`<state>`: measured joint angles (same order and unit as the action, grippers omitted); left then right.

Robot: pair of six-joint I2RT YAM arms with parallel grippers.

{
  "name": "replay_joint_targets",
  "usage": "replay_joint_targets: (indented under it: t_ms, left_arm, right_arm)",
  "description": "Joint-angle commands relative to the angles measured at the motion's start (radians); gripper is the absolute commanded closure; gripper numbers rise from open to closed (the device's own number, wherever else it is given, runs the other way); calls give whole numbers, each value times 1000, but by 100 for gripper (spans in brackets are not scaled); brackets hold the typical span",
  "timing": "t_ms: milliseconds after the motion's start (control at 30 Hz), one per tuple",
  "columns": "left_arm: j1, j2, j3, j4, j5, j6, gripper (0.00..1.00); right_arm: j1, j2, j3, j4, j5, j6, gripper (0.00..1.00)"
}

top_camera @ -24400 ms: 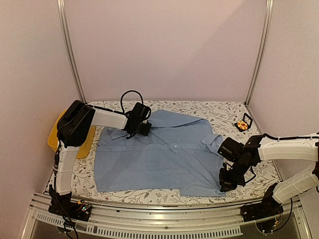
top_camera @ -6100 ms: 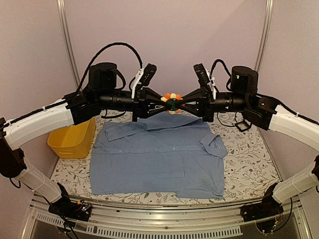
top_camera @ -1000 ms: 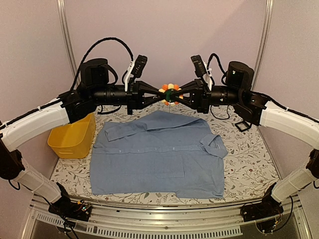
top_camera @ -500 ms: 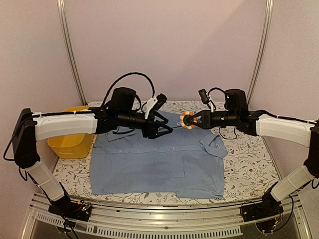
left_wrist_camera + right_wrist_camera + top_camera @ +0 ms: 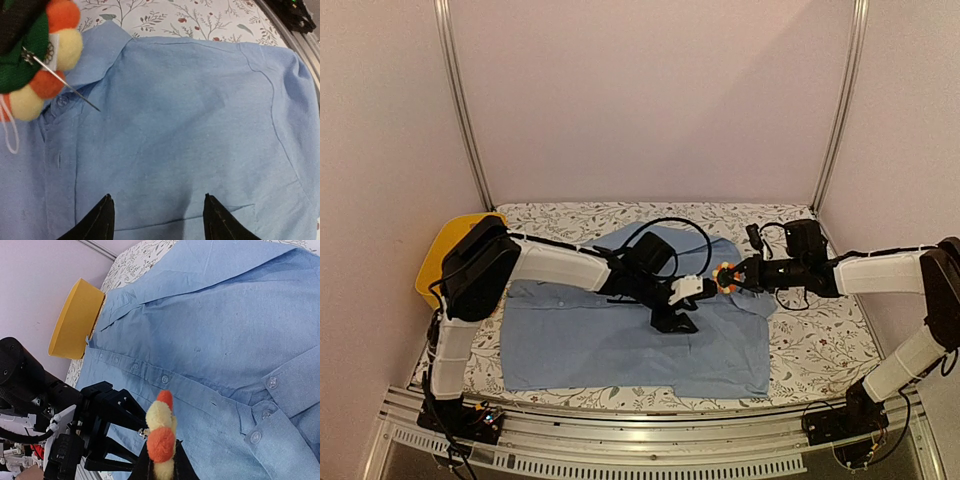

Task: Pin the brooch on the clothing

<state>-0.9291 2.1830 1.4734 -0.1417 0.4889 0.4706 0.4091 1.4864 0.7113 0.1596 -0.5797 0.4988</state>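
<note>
The clothing, a light blue shirt (image 5: 610, 340), lies flat on the flowered table. The brooch (image 5: 724, 277) hangs just above the shirt's collar area, with my right gripper (image 5: 732, 277) shut on it. Its orange and yellow petals (image 5: 162, 432) stick up between my right fingers. From the left wrist view the brooch (image 5: 35, 60) shows its green back, and its pin stands open, pointing down at the shirt (image 5: 190, 115). My left gripper (image 5: 156, 202) hovers open over the shirt front near the pocket seam, holding nothing. It sits just left of the brooch (image 5: 676, 320).
A yellow basket (image 5: 438, 262) stands at the table's left edge, also visible as a yellow basket (image 5: 75, 320) beyond the shirt's hem. Flowered table cloth (image 5: 820, 340) shows right of the shirt. The shirt's button placket (image 5: 165, 379) runs beneath the brooch.
Both arms have come down from high above the table. My left gripper has let go of the brooch, opened and dropped over the shirt. My right gripper carried the brooch down.
</note>
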Motion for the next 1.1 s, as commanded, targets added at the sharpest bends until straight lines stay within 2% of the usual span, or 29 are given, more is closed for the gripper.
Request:
replay_joint_targets:
  t_ms: [0,100,233,333,367,467,533,633,933,1067]
  left_arm:
    - [5,67,101,-54,-29,181,40]
    - [10,104,130,-72,-79,212,44]
    - [19,130,137,-115,-49,248,45]
    - [24,137,133,-109,-48,229,54]
    - [27,139,133,-101,-45,220,61]
    - [28,137,136,-94,-36,193,89]
    - [28,130,136,-96,-20,181,100]
    - [29,129,136,-96,-17,163,100]
    - [39,110,183,-137,51,93,100]
    - [35,63,121,-145,72,97,100]
  right_arm:
    - [-21,33,-36,96,-45,15,100]
    - [-33,54,-40,115,-72,21,100]
    - [-36,92,-38,127,-99,15,100]
    - [-35,111,-36,137,-115,17,100]
    - [-36,122,-36,148,-120,19,100]
    - [-36,152,-39,185,-135,42,100]
    - [-35,173,-45,220,-148,69,100]
    - [-34,212,-62,282,-178,115,100]
    - [-35,231,-69,287,-174,122,100]
    - [-35,223,-72,287,-179,120,100]
